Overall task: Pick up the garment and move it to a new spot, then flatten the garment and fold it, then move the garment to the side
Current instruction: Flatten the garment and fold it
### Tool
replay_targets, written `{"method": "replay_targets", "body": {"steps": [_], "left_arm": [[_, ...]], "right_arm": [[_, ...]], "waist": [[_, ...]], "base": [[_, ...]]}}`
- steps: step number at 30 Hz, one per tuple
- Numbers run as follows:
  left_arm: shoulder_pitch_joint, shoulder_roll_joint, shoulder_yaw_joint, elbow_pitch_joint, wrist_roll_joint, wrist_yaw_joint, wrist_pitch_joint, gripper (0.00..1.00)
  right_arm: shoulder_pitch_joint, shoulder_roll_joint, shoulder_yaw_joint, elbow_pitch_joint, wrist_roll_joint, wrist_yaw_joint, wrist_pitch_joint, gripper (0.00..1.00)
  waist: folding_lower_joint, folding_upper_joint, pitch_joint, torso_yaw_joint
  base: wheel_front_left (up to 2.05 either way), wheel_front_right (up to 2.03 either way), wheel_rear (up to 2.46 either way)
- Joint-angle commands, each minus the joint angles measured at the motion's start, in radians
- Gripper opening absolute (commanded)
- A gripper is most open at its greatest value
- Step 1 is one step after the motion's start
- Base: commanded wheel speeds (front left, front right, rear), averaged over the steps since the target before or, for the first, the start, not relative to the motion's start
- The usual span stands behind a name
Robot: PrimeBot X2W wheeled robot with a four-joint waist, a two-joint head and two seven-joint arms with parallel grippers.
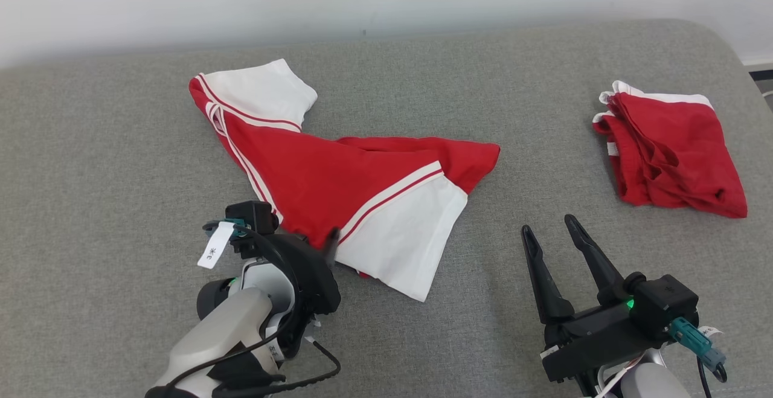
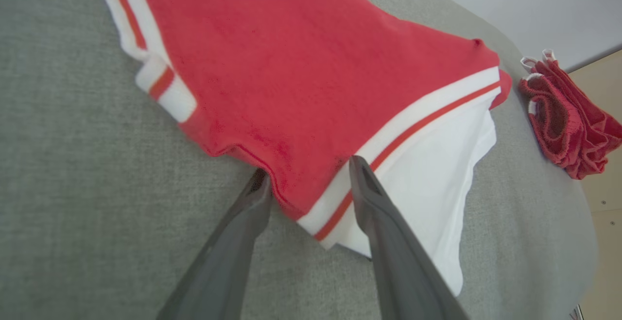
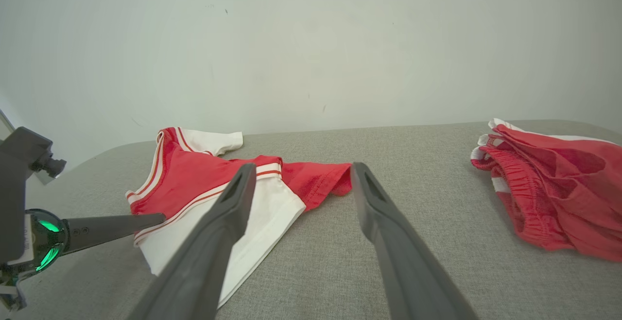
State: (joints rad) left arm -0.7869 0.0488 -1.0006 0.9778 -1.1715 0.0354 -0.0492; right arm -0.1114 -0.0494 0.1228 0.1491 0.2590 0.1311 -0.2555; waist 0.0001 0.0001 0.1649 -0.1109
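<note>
The red-and-white T-shirt (image 1: 338, 180) lies rumpled in the middle of the grey padded surface (image 1: 90, 162), with red shorts (image 1: 670, 156) bunched well apart at its 3 o'clock. The left gripper (image 2: 308, 169) sits at the shirt's 7 o'clock edge. In the head view its wrist hides most of the fingers. The left wrist view shows the jaws spread, straddling the red hem beside the striped band. The right gripper (image 1: 548, 224) hovers at the shirt's 4 o'clock, jaws wide and holding nothing. The right wrist view adds the pale wall (image 3: 311, 43) behind.
</note>
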Motion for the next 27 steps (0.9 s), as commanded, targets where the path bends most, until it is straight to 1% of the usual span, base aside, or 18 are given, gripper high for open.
{"method": "replay_targets", "body": {"steps": [1, 6, 11, 13, 18, 25, 26, 27], "left_arm": [[-0.012, 0.004, -0.008, 0.009, -0.003, 0.005, -0.013, 0.00], [-0.031, 0.004, -0.026, 0.023, 0.010, 0.019, -0.050, 0.00], [-0.065, 0.005, -0.005, 0.025, 0.007, 0.025, -0.124, 0.00], [-0.081, 0.013, 0.011, 0.022, 0.006, 0.027, -0.153, 0.00], [-0.115, 0.055, 0.066, -0.016, -0.002, 0.035, -0.199, 0.00], [-0.126, 0.146, 0.124, -0.093, 0.004, 0.078, -0.212, 0.00], [-0.126, 0.146, 0.124, -0.093, 0.004, 0.078, -0.212, 0.00], [-0.123, 0.160, 0.134, -0.104, 0.000, 0.084, -0.213, 0.00]], "right_arm": [[-0.005, -0.003, -0.003, -0.001, -0.011, -0.001, -0.003, 1.00], [0.003, -0.003, -0.007, 0.003, -0.003, -0.001, -0.004, 1.00], [0.009, -0.003, -0.011, 0.004, 0.002, -0.001, -0.005, 1.00], [0.013, -0.003, -0.013, 0.005, 0.005, -0.001, -0.006, 1.00], [0.020, -0.003, -0.013, 0.004, 0.008, -0.001, -0.007, 1.00], [0.024, -0.003, -0.015, 0.006, 0.012, -0.001, -0.008, 1.00], [0.024, -0.003, -0.015, 0.006, 0.012, -0.001, -0.008, 1.00], [0.025, -0.003, -0.015, 0.006, 0.012, -0.001, -0.008, 1.00]], "waist": [[-0.0001, -0.0001, -0.001, -0.001], [-0.0001, -0.0001, -0.009, 0.008], [-0.0001, -0.0001, -0.016, 0.025], [-0.0001, -0.0001, -0.021, 0.033], [-0.0001, -0.0001, -0.030, 0.049], [-0.0001, -0.0001, -0.039, 0.063], [-0.0001, -0.0001, -0.039, 0.063], [-0.0001, -0.0001, -0.039, 0.064]], "base": [[0.00, 0.00, 0.00], [0.00, 0.00, 0.00], [0.00, 0.00, 0.00], [0.00, 0.00, 0.00], [0.00, 0.00, 0.00], [0.00, 0.00, 0.00], [0.00, 0.00, 0.00], [0.00, 0.00, 0.00]]}}
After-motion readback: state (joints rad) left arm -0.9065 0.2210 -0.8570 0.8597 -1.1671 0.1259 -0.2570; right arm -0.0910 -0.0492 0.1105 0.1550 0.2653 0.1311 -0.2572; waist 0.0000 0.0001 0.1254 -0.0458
